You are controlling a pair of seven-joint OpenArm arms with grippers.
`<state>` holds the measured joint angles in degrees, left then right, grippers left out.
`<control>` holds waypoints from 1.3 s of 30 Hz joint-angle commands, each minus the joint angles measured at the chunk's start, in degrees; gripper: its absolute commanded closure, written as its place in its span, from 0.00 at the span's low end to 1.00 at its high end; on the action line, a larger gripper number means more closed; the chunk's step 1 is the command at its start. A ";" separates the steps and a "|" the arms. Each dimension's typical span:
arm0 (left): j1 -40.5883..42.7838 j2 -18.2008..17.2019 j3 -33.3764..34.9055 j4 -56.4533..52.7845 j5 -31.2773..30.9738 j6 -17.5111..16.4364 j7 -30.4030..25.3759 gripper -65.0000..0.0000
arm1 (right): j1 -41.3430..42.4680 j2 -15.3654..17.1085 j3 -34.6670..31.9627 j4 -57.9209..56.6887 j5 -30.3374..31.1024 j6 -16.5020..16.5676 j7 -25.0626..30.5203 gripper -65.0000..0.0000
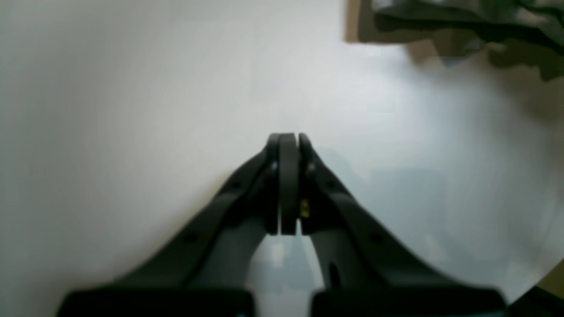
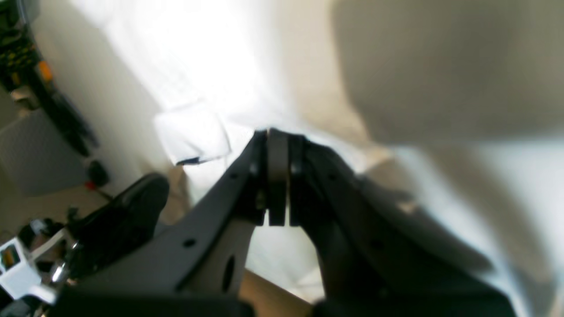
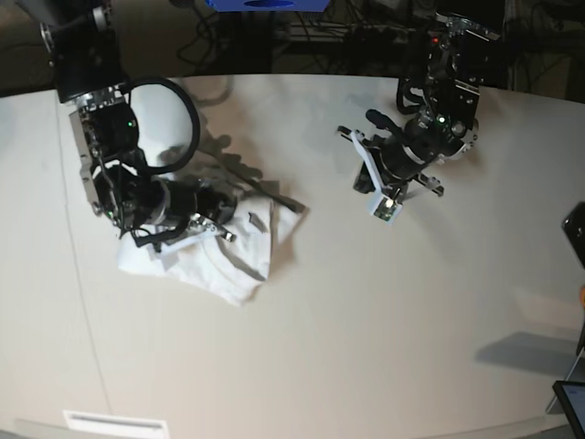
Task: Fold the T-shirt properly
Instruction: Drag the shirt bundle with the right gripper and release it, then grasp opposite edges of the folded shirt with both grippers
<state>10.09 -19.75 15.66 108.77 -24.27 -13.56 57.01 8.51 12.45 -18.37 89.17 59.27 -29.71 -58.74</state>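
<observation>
Right tool [image 2: 277, 132] closed, against T-shirt [image 3: 219, 261]

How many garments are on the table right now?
1. The T-shirt lies bunched on the table's left half in the base view, under the right arm. More cloth may be hidden beneath that arm.

Right arm bent low over T-shirt [image 3: 224, 261], wrist tilted, right gripper [image 2: 276, 134] closed, fingers [image 2: 276, 176] pressed together, pointing mostly down at crumpled cloth. Left arm well apart from T-shirt, raised above bare worktop [image 3: 384, 347], left gripper [image 1: 288, 137] closed, holding nothing.
</observation>
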 commanded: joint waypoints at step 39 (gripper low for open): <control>-14.70 12.58 5.22 -7.01 -0.39 -2.75 -5.45 1.00 | -7.85 17.31 27.91 13.21 1.09 0.84 7.44 1.00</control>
<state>-3.60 -7.38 20.93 100.49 -23.77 -16.10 53.06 -0.49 28.84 9.19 101.25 59.77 -29.45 -52.29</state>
